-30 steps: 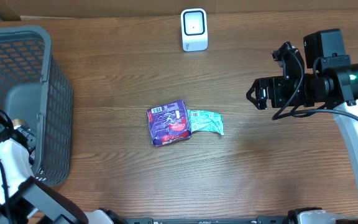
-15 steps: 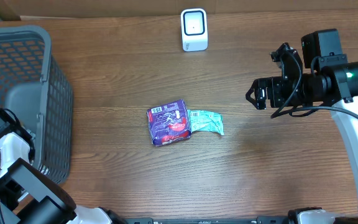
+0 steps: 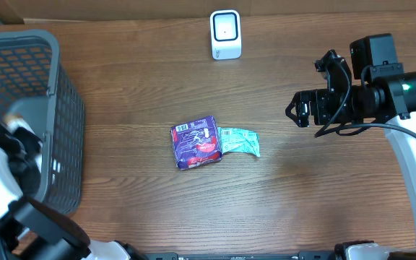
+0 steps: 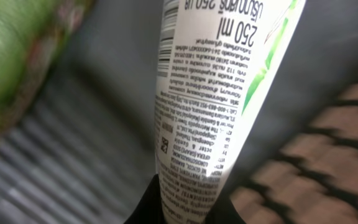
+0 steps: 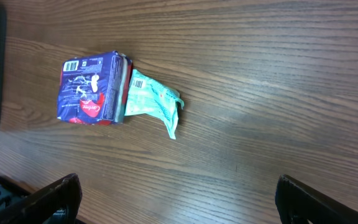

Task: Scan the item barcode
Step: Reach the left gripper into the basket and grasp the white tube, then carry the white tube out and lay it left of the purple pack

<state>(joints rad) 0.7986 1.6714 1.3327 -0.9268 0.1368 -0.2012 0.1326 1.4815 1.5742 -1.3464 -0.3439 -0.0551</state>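
Brown wood-grain desk [image 3: 157,217] with a dark grey plastic mesh basket [image 3: 20,72] at its left side.
In the basket the left hand [image 4: 182,214] is clenched on a white plastic tube with green print [image 4: 210,99], barcode showing. The right hand [image 3: 298,112] hangs released over the desk's right side. A white boxy scanner [image 3: 225,34] stands at the far edge; a glossy purple packet [image 3: 196,142] touches a crinkled teal sachet [image 3: 240,141] mid-desk.

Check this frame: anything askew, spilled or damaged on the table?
Nothing spilled or broken. The teal sachet is crumpled, one end twisted, lying against the purple packet in the middle of the table.
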